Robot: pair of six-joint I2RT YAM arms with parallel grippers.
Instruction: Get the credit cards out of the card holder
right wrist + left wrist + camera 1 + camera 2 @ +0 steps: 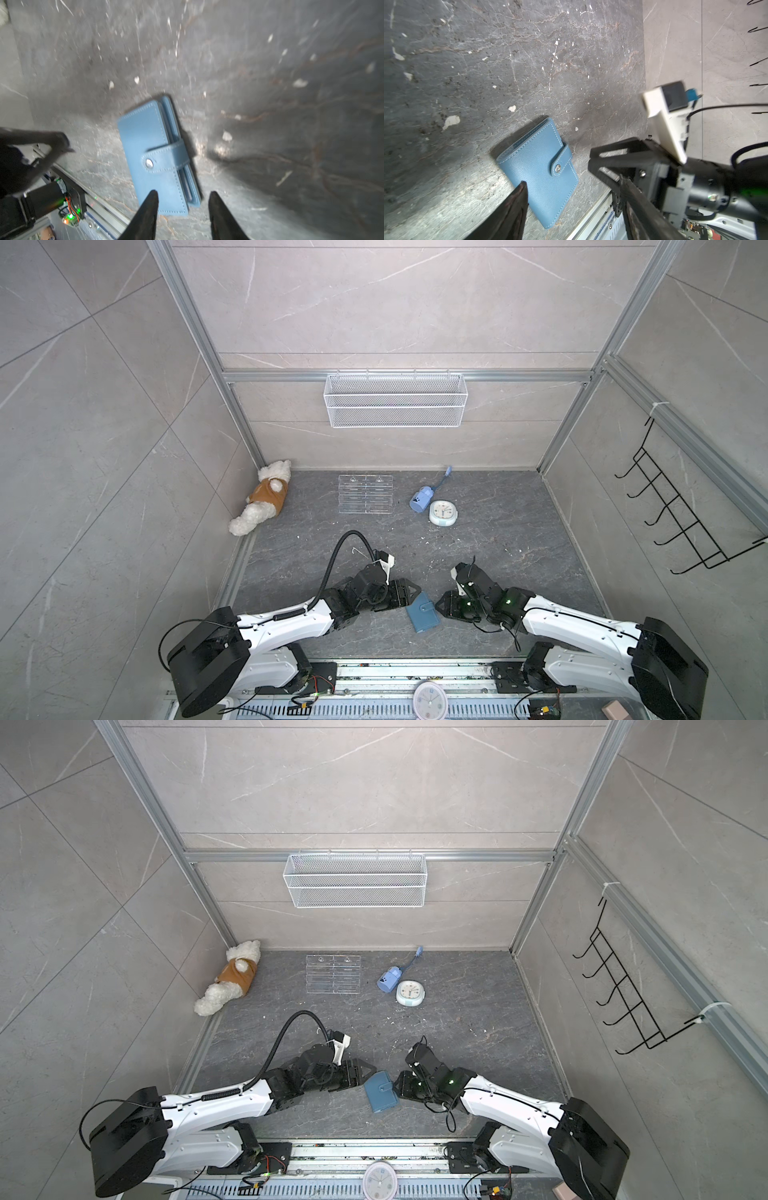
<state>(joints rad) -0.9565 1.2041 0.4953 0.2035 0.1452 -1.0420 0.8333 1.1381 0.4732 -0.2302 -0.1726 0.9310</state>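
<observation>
Dusty-blue and snapped shut, the card holder lies flat on the table near its front edge. The left gripper and right gripper flank it, jaws spread and empty, probably to brace and unsnap it.

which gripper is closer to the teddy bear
Left. The left gripper sits at the card holder, on the side toward the teddy bear; the right gripper is across it, farther off.

The blue card holder lies flat and closed on the dark stone table, near its front edge and a little askew. Its snap tab is fastened across the opening side.
</observation>
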